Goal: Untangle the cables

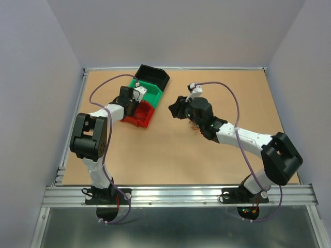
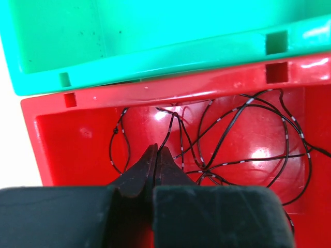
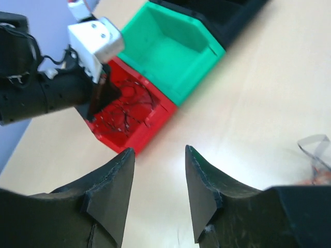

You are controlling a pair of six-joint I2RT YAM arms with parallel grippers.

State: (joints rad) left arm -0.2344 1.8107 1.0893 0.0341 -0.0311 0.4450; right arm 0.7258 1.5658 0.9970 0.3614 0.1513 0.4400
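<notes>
A dark grey cable with white bands [image 2: 243,134] lies in loose loops inside the red bin [image 2: 93,101]. My left gripper [image 2: 156,150] reaches into that bin and is shut on one strand of it, which comes out at the tips. In the top view the left gripper [image 1: 135,106] is over the red bin [image 1: 146,120]. A small reddish-orange clump of cables [image 1: 195,126] lies on the table, mostly hidden under my right arm. My right gripper [image 1: 175,108] is open and empty, hovering above bare table [image 3: 159,150] to the right of the bins.
Three bins stand in a row at the back left: black [image 1: 153,75], green [image 1: 149,92] and red. In the right wrist view the orange clump [image 3: 321,178] and a translucent loop [image 3: 314,144] show at the right edge. Grey walls surround the table.
</notes>
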